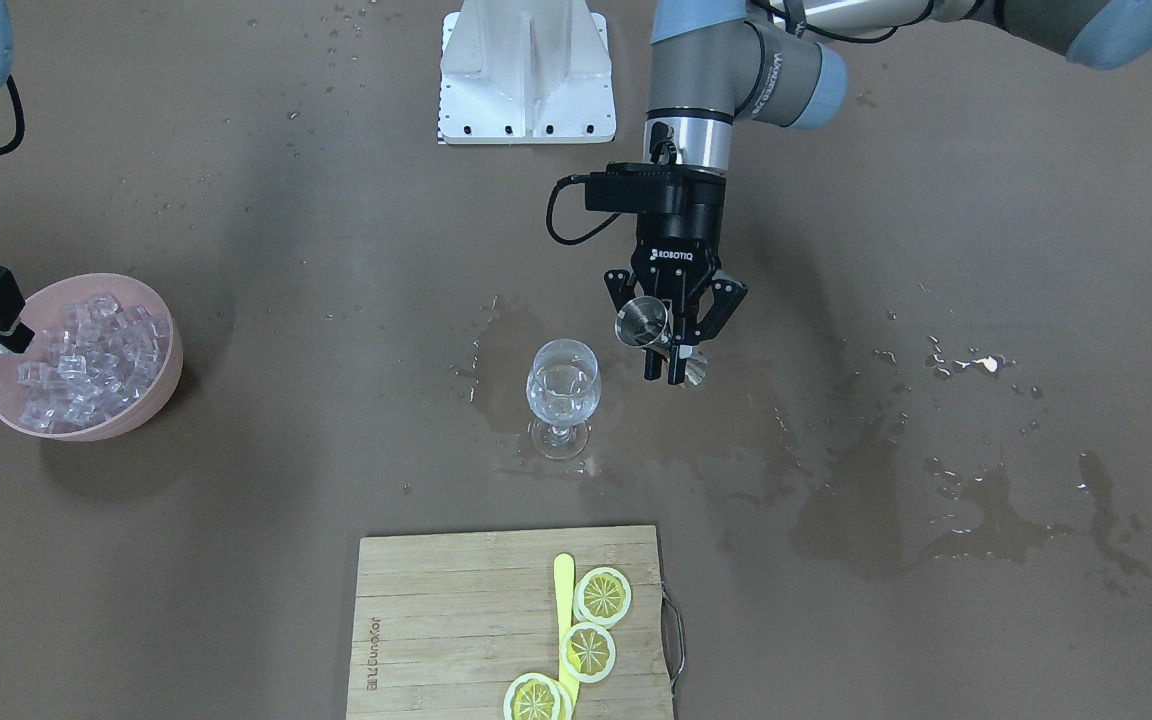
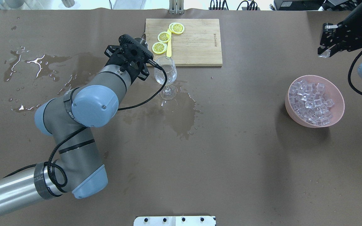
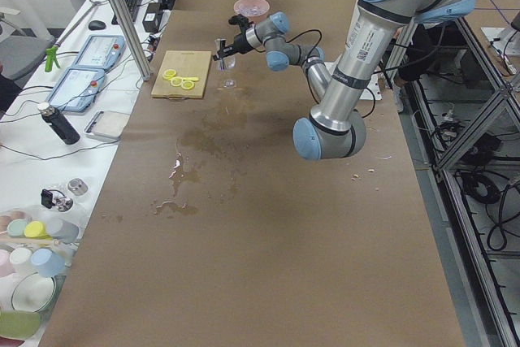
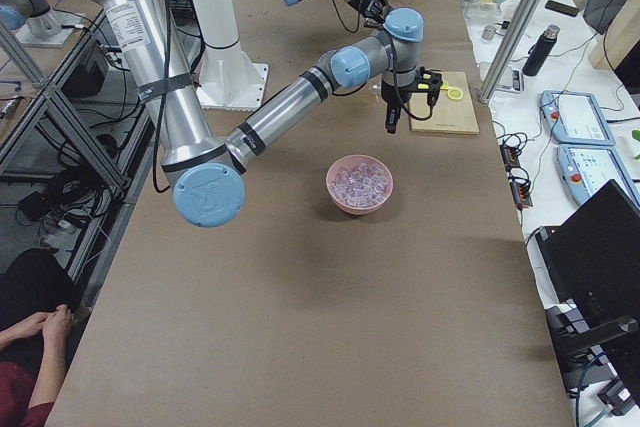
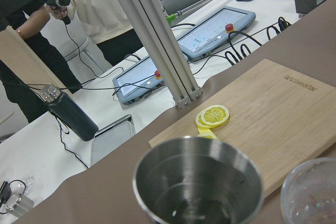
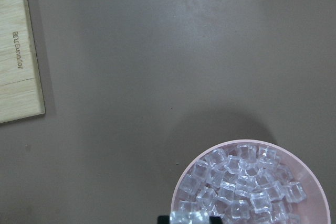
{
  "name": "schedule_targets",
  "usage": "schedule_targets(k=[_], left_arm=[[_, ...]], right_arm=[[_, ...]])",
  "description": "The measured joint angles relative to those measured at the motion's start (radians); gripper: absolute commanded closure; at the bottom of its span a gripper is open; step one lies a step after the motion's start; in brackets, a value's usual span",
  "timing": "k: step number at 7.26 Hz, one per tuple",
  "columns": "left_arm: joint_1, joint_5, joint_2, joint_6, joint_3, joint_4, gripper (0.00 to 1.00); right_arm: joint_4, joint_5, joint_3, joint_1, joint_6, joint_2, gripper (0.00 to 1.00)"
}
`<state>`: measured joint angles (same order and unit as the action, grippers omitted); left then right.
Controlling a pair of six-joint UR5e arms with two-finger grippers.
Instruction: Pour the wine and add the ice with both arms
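My left gripper [image 1: 668, 372] is shut on a steel jigger [image 1: 641, 322], held tilted just beside and above the wine glass [image 1: 563, 390]. The glass stands upright with a small amount of clear wine [image 1: 562, 392] in it. The left wrist view looks into the jigger [image 5: 198, 187], with the glass rim [image 5: 312, 192] to its right. My right gripper [image 2: 325, 52] is shut on one ice cube [image 2: 323, 55], raised beyond the pink bowl [image 2: 303, 121] that is full of ice cubes [image 2: 313, 102]. The held cube [image 6: 189, 217] shows over the bowl's rim [image 6: 181, 182].
A wooden cutting board [image 1: 436, 620] carries four lemon slices [image 1: 603, 596] and a yellow stick [image 1: 564, 600] in front of the glass. Wet patches [image 1: 986, 520] and a puddle [image 2: 184, 116] darken the brown table. The white bracket base [image 1: 526, 75] stands at the robot's side.
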<state>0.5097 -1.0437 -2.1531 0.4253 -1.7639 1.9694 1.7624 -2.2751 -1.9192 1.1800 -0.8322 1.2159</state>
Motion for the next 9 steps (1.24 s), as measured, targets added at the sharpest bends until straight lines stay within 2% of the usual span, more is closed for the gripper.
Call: schedule_targets(k=[3,6,9], left_arm=[[-0.018,0.023,-0.047,-0.042,0.003,-0.118,1.00],[-0.070,0.106,-0.066,-0.093,0.021,-0.157,1.00],[-0.078,0.138,-0.089,-0.168,0.033,-0.211,1.00]], right_arm=[[-0.044,0.002,-0.001,-0.033,-0.066,-0.007,0.92],[-0.096,0.002,-0.001,-0.058,-0.123,-0.015,0.92],[-0.103,0.024,-0.023,-0.094,-0.145,-0.022,0.92]])
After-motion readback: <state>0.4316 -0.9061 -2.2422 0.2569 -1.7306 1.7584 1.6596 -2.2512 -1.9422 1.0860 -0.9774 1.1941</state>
